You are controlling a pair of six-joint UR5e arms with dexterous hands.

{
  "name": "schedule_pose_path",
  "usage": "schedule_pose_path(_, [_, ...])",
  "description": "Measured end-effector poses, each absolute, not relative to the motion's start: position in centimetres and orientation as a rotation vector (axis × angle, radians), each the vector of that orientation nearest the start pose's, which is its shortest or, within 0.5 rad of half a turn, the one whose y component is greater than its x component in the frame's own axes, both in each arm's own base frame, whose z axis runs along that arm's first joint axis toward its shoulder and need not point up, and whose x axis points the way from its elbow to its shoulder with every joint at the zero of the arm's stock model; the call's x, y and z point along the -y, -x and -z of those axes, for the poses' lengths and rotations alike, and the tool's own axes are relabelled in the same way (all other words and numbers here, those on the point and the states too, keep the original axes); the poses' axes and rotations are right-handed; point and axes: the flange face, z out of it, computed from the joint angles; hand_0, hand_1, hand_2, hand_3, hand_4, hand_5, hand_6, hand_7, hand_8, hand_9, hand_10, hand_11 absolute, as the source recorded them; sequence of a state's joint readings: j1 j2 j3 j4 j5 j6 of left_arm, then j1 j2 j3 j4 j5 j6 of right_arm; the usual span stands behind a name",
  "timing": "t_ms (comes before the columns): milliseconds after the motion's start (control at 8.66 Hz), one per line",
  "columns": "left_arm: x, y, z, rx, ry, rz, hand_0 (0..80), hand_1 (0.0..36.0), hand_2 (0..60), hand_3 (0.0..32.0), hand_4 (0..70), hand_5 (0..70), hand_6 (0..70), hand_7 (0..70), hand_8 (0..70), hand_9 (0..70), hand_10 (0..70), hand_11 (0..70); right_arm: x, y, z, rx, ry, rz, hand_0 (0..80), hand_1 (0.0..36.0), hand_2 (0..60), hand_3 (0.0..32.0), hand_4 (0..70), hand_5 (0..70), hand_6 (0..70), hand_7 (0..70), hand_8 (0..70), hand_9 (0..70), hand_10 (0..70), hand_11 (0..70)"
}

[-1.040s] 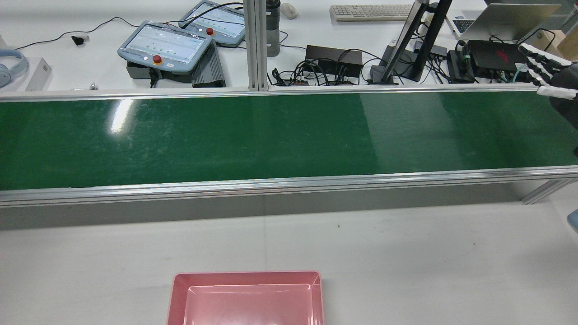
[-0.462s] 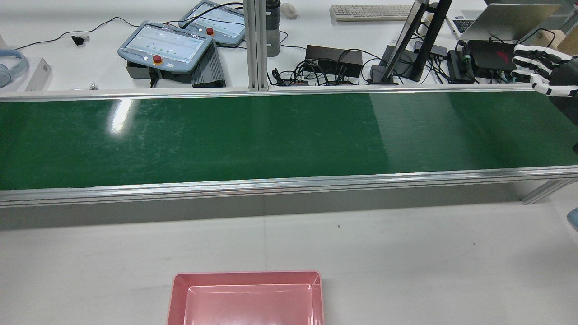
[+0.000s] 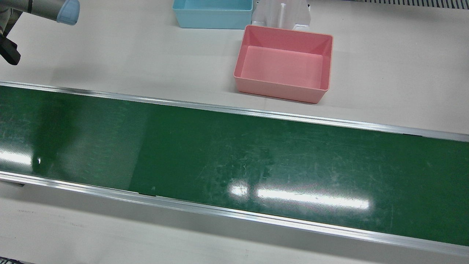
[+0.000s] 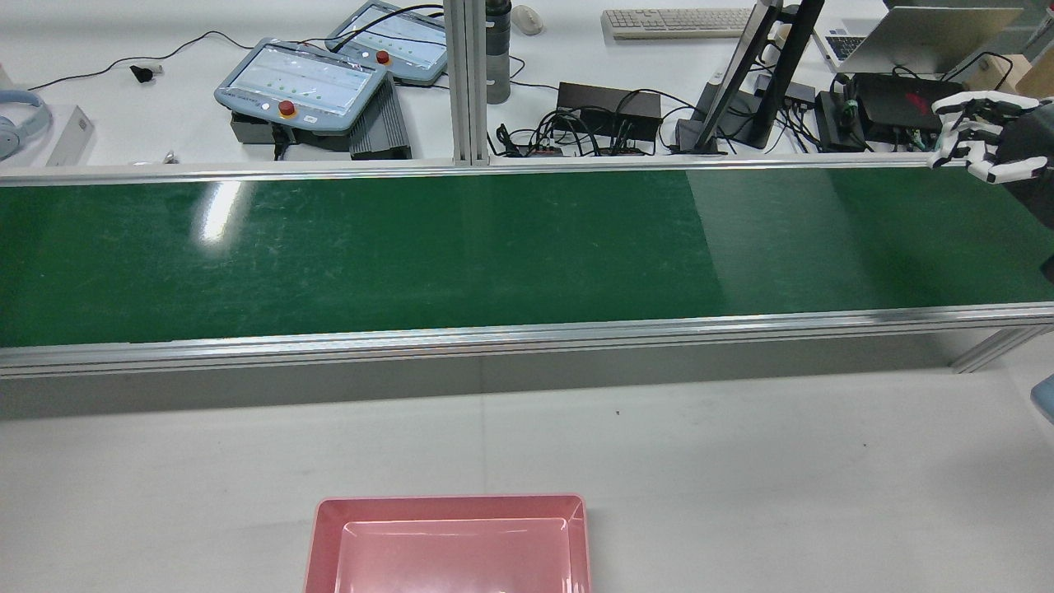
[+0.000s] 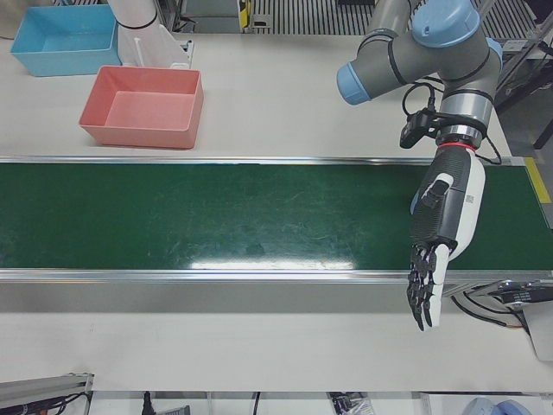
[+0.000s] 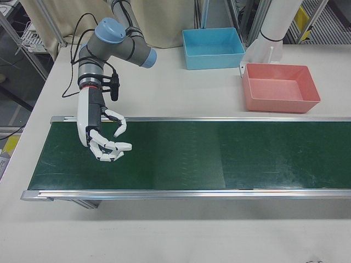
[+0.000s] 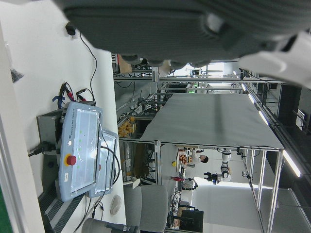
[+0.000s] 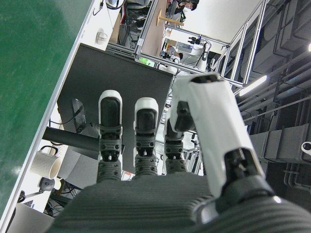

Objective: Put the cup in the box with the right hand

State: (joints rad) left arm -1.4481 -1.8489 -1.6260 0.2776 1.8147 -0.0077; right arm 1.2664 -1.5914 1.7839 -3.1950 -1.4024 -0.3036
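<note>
No cup shows on the green conveyor belt (image 4: 412, 247) in any view. The pink box (image 3: 282, 93) stands empty on the white table beside the belt; it also shows in the rear view (image 4: 449, 504) and the right-front view (image 6: 279, 104). My right hand (image 6: 107, 139) hovers over one end of the belt, fingers partly curled and apart, holding nothing; it sits at the right edge of the rear view (image 4: 984, 136). My left hand (image 5: 432, 259) hangs over the belt's other end, fingers straight and pointing nearly level, empty.
A blue box (image 6: 214, 57) stands behind the pink one, next to a white pedestal (image 6: 263, 52). Beyond the belt's far rail are teach pendants (image 4: 300, 82), cables and a monitor stand (image 4: 741, 82). A white mug (image 8: 46, 167) sits off the belt in the right hand view.
My right hand's fingers have curled inward from a flat spread, and the hand has shifted slightly left in the rear view. The belt's shaded patch has drifted right.
</note>
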Motion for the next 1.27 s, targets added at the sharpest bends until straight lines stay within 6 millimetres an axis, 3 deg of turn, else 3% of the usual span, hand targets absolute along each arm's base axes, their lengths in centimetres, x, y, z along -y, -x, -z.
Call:
schedule_pose_path(231, [59.8, 3.6, -53.7, -2.078, 0.379, 1.967, 0.0, 0.0, 0.0, 0.0, 0.0, 0.0, 0.0, 0.0, 0.0, 0.0, 0.0, 0.0, 51.0, 0.4, -59.7, -2.591, 0.188, 2.215, 80.0, 36.0, 60.0, 0.0, 33.5, 26.6, 40.3, 70.0, 70.0, 70.0, 55.0, 70.0])
schedule_pose_path(462, [59.8, 3.6, -53.7, -2.079, 0.379, 1.966, 0.0, 0.0, 0.0, 0.0, 0.0, 0.0, 0.0, 0.0, 0.0, 0.0, 0.0, 0.0, 51.0, 0.5, -59.3, -2.598, 0.184, 2.206, 80.0, 36.0, 60.0, 0.0, 39.3, 27.1, 41.9, 70.0, 70.0, 70.0, 57.5, 70.0])
schedule_pose_path(1271, [59.8, 3.6, -53.7, -2.079, 0.379, 1.966, 0.0, 0.0, 0.0, 0.0, 0.0, 0.0, 0.0, 0.0, 0.0, 0.0, 0.0, 0.0, 51.0, 0.3, -58.5, -2.607, 0.183, 2.186, 80.0, 36.0, 60.0, 0.0, 32.2, 26.6, 38.8, 70.0, 70.0, 70.0, 54.0, 70.0])
